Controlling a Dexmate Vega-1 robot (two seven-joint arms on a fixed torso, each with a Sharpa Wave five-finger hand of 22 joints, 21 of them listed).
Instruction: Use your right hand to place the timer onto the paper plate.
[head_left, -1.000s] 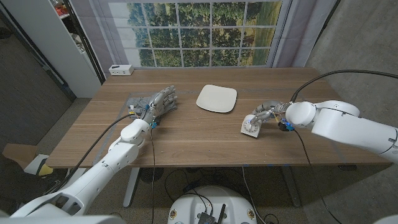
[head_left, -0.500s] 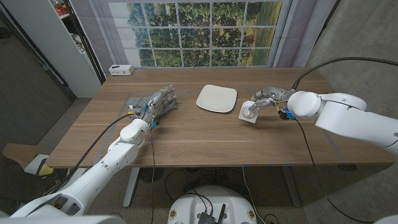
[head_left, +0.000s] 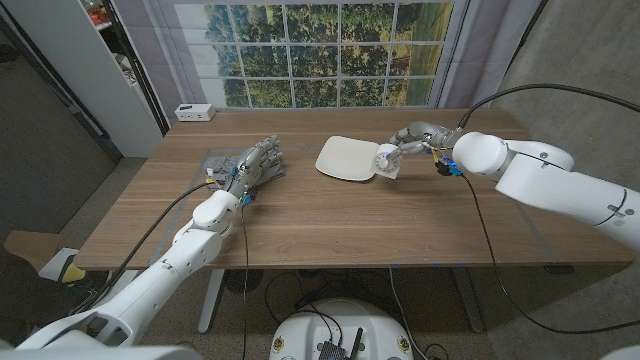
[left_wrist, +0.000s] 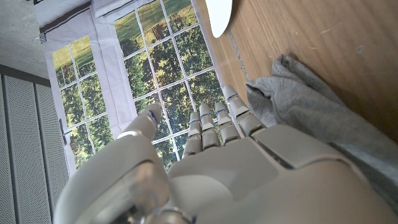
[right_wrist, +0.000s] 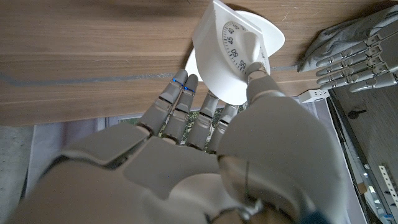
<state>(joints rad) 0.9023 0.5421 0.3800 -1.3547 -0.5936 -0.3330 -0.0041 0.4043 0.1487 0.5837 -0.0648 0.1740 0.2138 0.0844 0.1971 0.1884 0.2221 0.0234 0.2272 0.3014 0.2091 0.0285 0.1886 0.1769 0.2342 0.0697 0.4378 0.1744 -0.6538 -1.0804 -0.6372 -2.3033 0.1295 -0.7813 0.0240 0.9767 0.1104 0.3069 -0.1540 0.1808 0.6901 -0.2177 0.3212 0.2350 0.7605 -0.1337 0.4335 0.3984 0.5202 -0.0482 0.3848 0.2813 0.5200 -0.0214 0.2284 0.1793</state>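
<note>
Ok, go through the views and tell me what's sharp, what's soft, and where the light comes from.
Head view: even indoor light, timer and plate sharp, shadows soft. Right wrist view: timer dial numbers legible, right hand large and close, slightly soft. Left wrist view: left hand blurred up close, cloth clearer, printed window bright behind.

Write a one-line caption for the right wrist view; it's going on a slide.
Right robot hand holds the white timer, dial showing, at the paper plate on the wooden table.
</note>
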